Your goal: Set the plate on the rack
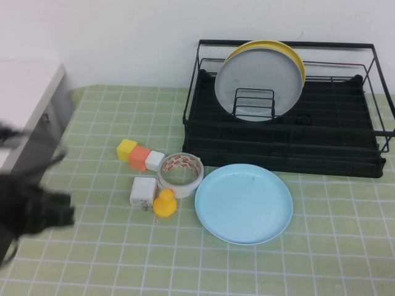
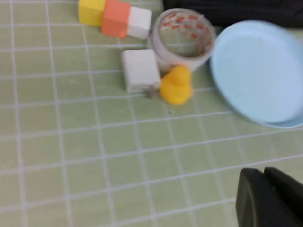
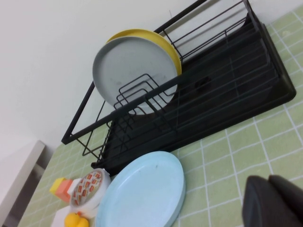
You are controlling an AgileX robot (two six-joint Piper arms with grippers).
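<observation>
The glossy light blue plate (image 1: 244, 204) is lying flat on the green tiled mat just in front of the black wire rack (image 1: 284, 139), where a grey-white plate (image 1: 259, 83) and a yellow plate (image 1: 295, 58) are already stood upright. The left gripper (image 1: 37, 206) is parked well off to the plate's left, empty, and its fingers are shut. The right gripper (image 3: 274, 201) is only glimpsed in its wrist view, also not touching anything, fingers shut too.
</observation>
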